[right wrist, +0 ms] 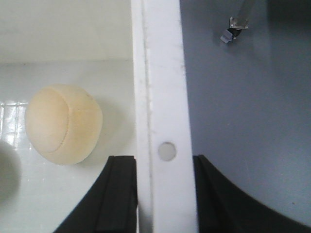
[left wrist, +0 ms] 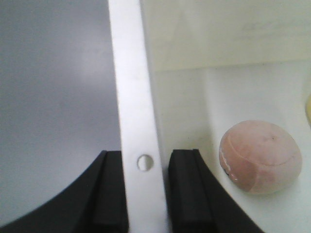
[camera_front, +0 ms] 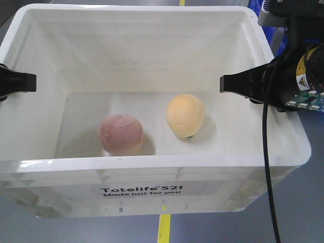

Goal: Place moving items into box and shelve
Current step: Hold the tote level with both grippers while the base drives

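The white box (camera_front: 152,163), printed "Totelife 521", fills the front view. On its floor lie both moving items: a dusty pink ball (camera_front: 120,133) at left and a yellow-orange ball (camera_front: 185,115) right of it, a small gap between them. My left gripper (camera_front: 20,82) straddles the left wall and my right gripper (camera_front: 238,83) the right wall. In the left wrist view the left gripper (left wrist: 145,162) is shut on the rim (left wrist: 131,97), with the pink ball (left wrist: 260,156) just inside. The right gripper (right wrist: 165,162) pinches the rim (right wrist: 160,73) beside the yellow ball (right wrist: 63,124).
Grey floor with a yellow line (camera_front: 164,228) shows beneath the box. Blue bins (camera_front: 276,38) stand behind the right arm at the top right. A black cable (camera_front: 268,167) hangs from the right arm across the box's right corner. The foot of a metal post stands on the floor.
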`<state>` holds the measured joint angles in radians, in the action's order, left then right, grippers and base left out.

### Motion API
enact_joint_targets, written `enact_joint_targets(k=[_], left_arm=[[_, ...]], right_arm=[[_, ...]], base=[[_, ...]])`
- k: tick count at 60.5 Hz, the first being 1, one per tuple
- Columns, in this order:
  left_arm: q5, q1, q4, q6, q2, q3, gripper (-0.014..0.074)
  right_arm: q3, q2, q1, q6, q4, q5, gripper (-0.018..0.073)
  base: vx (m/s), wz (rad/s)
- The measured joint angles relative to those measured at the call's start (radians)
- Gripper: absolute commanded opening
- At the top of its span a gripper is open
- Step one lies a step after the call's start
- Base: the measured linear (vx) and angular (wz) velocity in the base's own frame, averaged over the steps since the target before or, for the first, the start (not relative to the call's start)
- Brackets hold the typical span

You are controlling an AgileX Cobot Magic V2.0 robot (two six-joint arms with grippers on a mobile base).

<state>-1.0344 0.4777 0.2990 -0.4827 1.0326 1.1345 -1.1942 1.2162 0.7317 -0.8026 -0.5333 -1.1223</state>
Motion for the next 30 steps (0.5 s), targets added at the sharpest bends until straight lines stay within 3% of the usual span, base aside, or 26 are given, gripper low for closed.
enact_joint_targets(k=[30], left_arm=[[0.000,0.000,0.000,0.000,0.000,0.000,-0.0022]], right_arm=[[0.000,0.000,0.000,0.000,0.000,0.001,0.0075]], base=[[0.42,0.03]])
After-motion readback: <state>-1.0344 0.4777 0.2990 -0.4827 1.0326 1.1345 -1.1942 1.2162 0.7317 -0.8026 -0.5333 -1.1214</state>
